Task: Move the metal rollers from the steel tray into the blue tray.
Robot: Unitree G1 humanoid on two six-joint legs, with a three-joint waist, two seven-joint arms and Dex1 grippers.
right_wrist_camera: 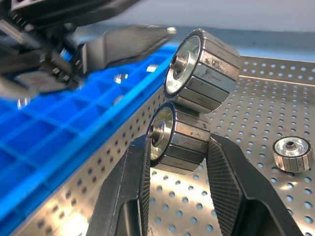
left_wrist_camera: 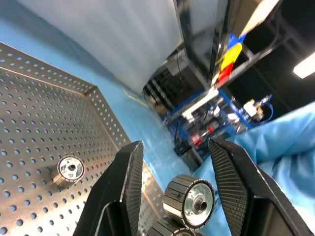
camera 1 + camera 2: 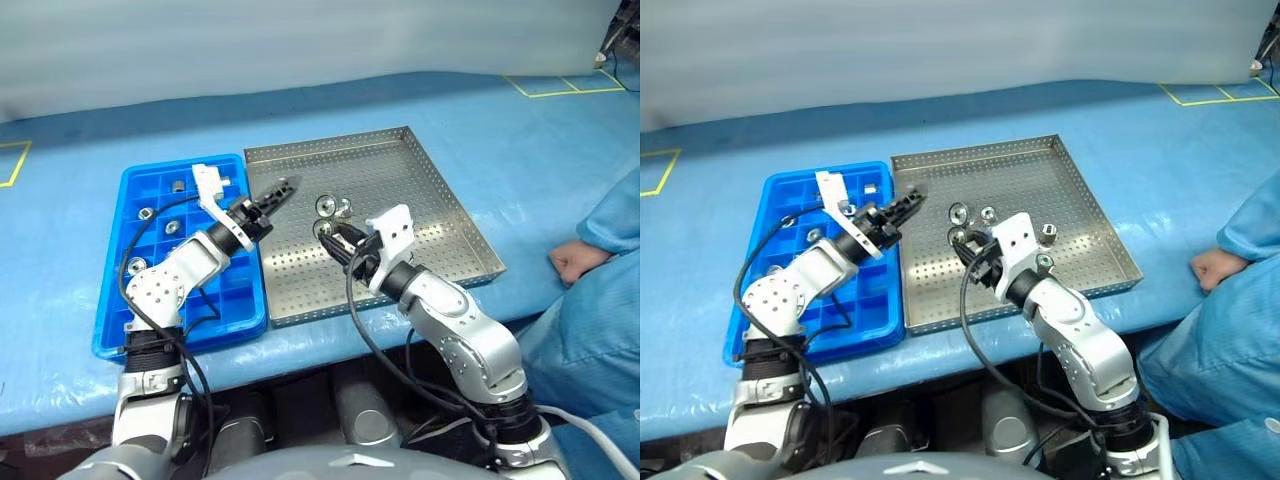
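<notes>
Right gripper (image 1: 177, 162) clamped one metal roller (image 1: 174, 140), a second (image 1: 202, 71) stacked loosely on it above the steel tray (image 3: 440, 215); left gripper (image 3: 280, 190) stood apart, empty; top roller risked falling short of the blue tray (image 3: 150, 185).

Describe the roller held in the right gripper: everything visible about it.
The held roller is a short, shiny metal cylinder with a faceted, scuffed outer band, a polished end face and a small central hub with a hole. The right gripper is shut on it, one black finger on each side, its axis roughly level, above the steel tray near the blue tray. A second, similar roller sits on top of it, seemingly touching.
</notes>
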